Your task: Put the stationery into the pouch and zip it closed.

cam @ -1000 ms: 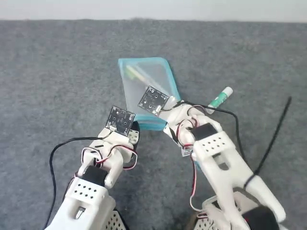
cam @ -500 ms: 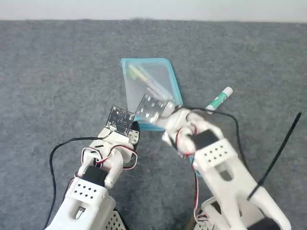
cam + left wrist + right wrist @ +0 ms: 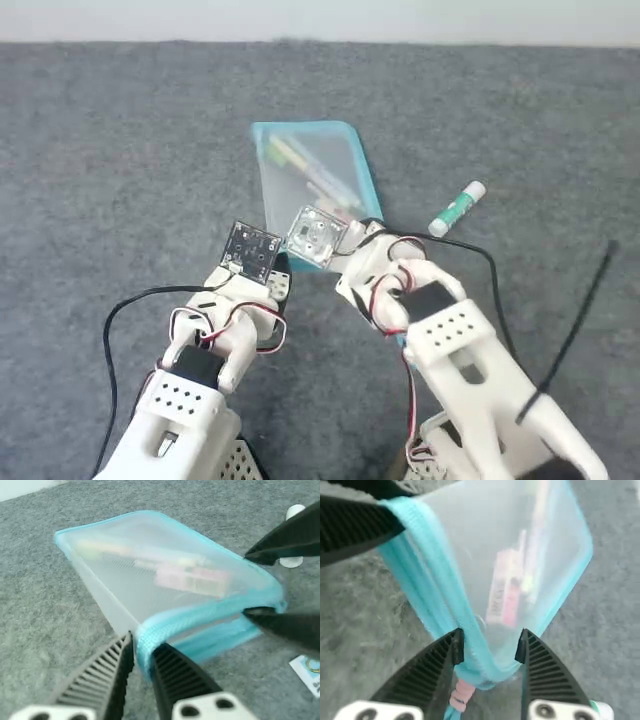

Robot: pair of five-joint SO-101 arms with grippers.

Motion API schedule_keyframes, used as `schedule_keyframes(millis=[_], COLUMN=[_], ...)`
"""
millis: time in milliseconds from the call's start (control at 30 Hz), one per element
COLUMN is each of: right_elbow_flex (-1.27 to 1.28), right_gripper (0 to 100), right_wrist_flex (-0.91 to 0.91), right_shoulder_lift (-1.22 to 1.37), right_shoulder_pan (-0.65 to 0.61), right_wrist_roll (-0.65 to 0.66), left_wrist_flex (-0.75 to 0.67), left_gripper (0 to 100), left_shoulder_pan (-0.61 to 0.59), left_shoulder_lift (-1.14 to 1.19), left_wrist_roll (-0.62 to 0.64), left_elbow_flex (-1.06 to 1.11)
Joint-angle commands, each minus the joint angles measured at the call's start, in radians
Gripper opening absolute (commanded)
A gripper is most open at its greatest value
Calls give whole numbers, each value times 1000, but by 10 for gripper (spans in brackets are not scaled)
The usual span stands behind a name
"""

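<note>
Evidently the left claw (image 3: pixel 141 647) clamps the pouch (image 3: pixel 150 575) to anchor it while the right claw (image 3: pixel 490 640) (spread, gripping nothing) straddles its near edge.

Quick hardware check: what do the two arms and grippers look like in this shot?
The left arm and right arm have white shells with perforated panels. Red, white and black wires loop at the wrists, and each carries a square camera board. The left gripper and right gripper have black ribbed fingers on white bases with screw holes.
</note>
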Motion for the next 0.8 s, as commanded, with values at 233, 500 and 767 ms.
schedule_keyframes(millis=[233,500,767], right_elbow_flex=[-103,-175,-204], right_gripper=[177,176,45], right_wrist_flex=[-127,-205,-217], right_shoulder_lift=[220,243,252], right_shoulder_pan=[47,114,142], right_wrist_roll=[-44,-227,-311], left_wrist_flex=[-5,-3,12], left_gripper=[12,12,12], left_shoulder_pan=[3,6,6], left_shoulder_lift=[-21,-21,-21], left_wrist_roll=[-3,-5,-6], left_elbow_flex=[-25,-19,-19])
